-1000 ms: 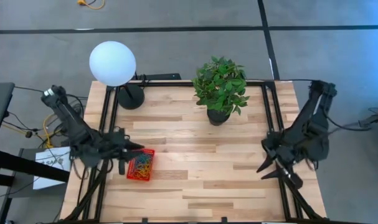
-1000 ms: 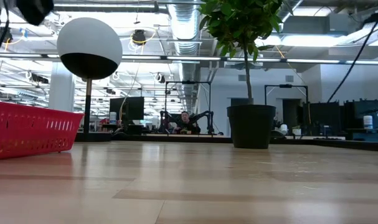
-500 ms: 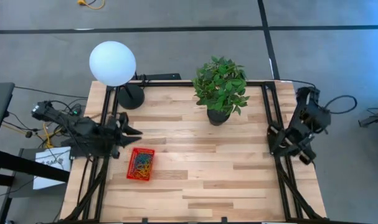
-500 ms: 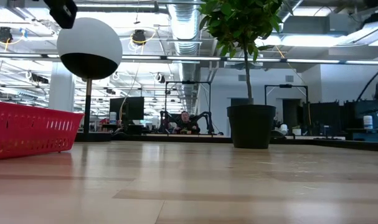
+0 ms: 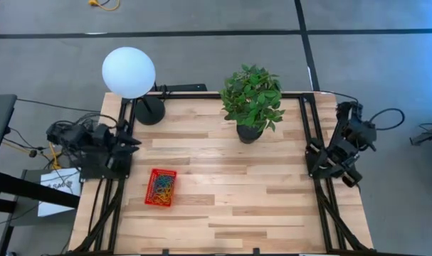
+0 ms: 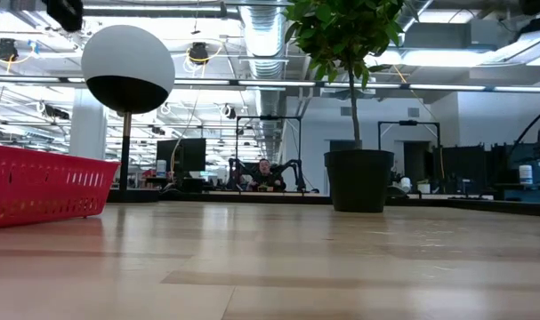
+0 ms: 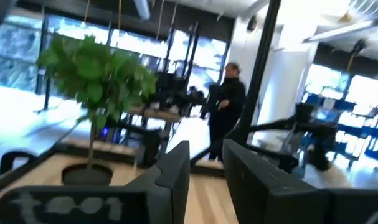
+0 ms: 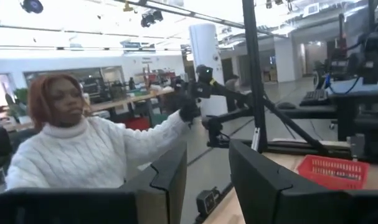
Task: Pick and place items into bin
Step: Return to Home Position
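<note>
Left arm (image 5: 87, 139) drawn back from bin (image 5: 149, 187) of bands (image 5: 163, 188) to table (image 5: 230, 188) edge, left jaws and right jaws narrowly parted, empty

Take the middle of the table (image 5: 230, 206) as your clock centre, with 12 at the far edge. Your widest clear run is the bare wood from the centre out through 4, 5, 6 and 7 o'clock to the near edge.

At 1 o'clock the potted plant (image 5: 252, 99) stands in your way, its leaves spreading wider than its pot. At 11 o'clock the globe lamp (image 5: 129, 71) fills the far corner. Between them, at 12, you have an open strip of wood.

At 8 o'clock sits the red bin (image 5: 161, 187), with open air above it.

The left gripper (image 7: 205, 152) is folded at the 9 o'clock edge and the right gripper (image 8: 207, 155) at the 3 o'clock edge. Both have their fingers parted and hold nothing. Black frame rails (image 5: 307, 124) line both those sides.
</note>
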`<action>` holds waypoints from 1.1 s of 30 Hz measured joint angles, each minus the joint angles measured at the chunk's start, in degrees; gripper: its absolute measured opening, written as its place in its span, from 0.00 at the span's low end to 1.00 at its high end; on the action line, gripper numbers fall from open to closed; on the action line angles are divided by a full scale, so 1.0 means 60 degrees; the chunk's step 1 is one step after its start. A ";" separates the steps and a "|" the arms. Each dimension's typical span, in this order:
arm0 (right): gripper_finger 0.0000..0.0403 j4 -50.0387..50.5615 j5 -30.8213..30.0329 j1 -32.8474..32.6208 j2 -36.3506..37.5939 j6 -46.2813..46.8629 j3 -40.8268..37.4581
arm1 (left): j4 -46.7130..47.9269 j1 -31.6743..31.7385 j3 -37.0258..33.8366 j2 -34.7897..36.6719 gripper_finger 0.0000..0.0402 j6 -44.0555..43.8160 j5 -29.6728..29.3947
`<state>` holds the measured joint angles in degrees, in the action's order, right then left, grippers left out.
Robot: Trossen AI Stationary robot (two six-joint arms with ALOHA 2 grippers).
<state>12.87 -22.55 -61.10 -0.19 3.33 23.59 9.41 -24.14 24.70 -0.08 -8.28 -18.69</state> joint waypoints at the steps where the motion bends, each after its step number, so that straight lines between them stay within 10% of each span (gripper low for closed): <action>1: 0.28 -0.0095 -0.0007 0.0000 0.0000 -0.0132 -0.0057 | 0.0033 -0.0003 -0.0097 -0.0023 0.22 -0.0014 -0.0051; 14: 0.28 -0.2401 0.0204 0.0018 0.0000 -0.0772 -0.1588 | -0.3911 0.0000 -0.3330 -0.0021 0.22 -0.0244 0.0004; 24: 0.28 -0.3827 -0.1042 0.0359 0.0000 -0.0634 -0.2833 | -0.5009 0.0622 -0.3627 -0.0021 0.22 0.0179 -0.0756; 33: 0.28 -0.5141 0.0766 0.1819 -0.0007 -0.0276 -0.3853 | -0.4481 0.1661 -0.3722 -0.0025 0.22 -0.0233 0.0227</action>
<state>-17.97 -17.95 -50.19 -0.23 1.68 0.47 -17.47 -14.18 2.37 -0.23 -9.67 -17.33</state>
